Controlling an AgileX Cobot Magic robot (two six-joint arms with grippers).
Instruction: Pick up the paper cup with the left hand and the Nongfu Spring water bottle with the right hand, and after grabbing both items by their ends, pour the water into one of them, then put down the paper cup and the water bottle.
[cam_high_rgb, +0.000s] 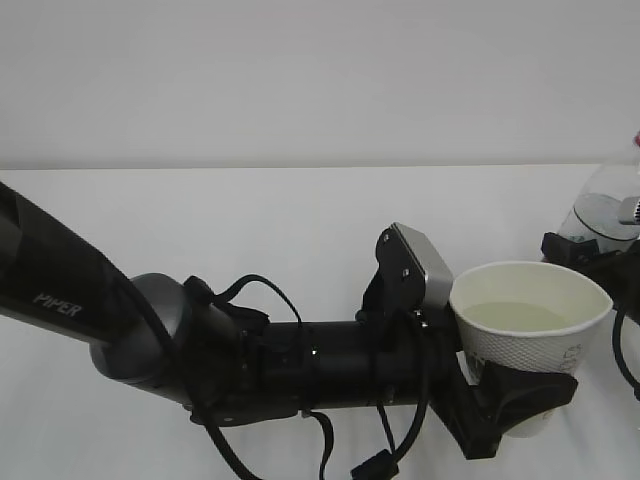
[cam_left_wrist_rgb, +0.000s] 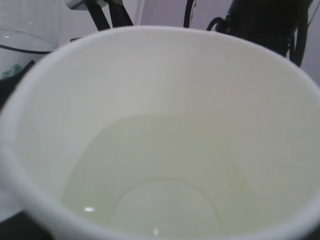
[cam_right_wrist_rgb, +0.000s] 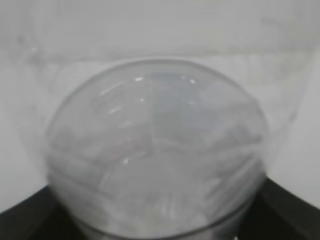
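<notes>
White tapered paper cup (cam_high_rgb: 530, 320) upright at right of centre, lower body clamped between the 2 black fingers of the left hand (cam_high_rgb: 515, 405), jaws spread to cup width. Clear water (cam_left_wrist_rgb: 150, 175) pools in the cup bottom. Clear ribbed plastic Nongfu Spring water bottle (cam_high_rgb: 605, 215) at far right edge, within the right hand (cam_high_rgb: 570, 248); whether those fingers grip it: cannot tell.

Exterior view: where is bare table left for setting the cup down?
Bare white table lies behind the left arm, up to the wall. It is crowded on the right, where the paper cup in the left hand sits close to the bottle.
</notes>
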